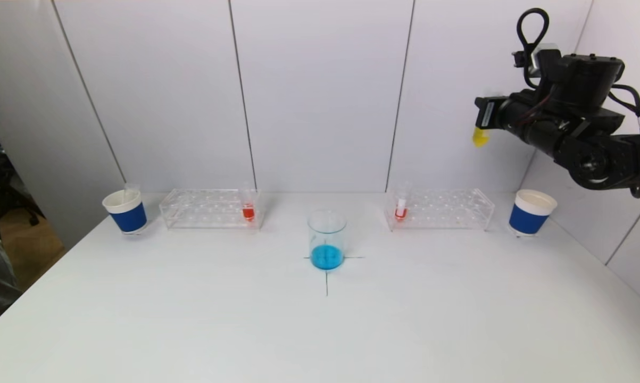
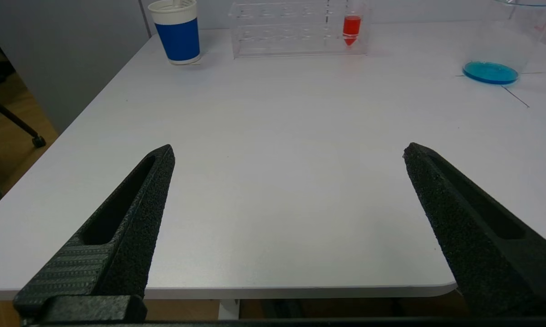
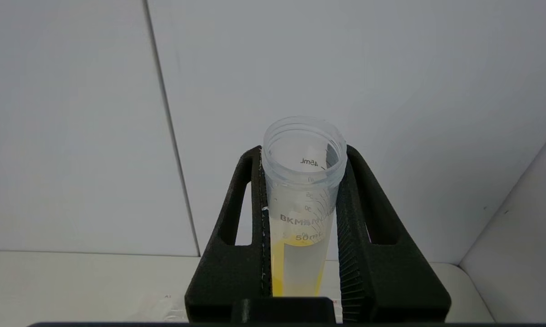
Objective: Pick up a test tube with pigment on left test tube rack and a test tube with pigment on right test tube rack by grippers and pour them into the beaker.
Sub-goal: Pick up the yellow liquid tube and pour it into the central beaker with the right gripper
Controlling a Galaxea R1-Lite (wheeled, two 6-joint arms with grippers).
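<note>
A glass beaker (image 1: 327, 239) with blue liquid stands at the table's middle. The left clear rack (image 1: 209, 208) holds a tube with red pigment (image 1: 248, 211); it also shows in the left wrist view (image 2: 351, 28). The right clear rack (image 1: 439, 209) holds a tube with red pigment (image 1: 401, 210). My right gripper (image 3: 301, 156) is shut on a clear tube with yellow pigment (image 3: 300, 213), held upright and high above the right rack; its yellow tip (image 1: 480, 137) shows in the head view. My left gripper (image 2: 288, 152) is open and empty over the table's near left edge, out of the head view.
A blue-and-white paper cup (image 1: 125, 210) stands left of the left rack, with an empty tube in it. Another blue-and-white cup (image 1: 531, 212) stands right of the right rack. White wall panels close the back and right.
</note>
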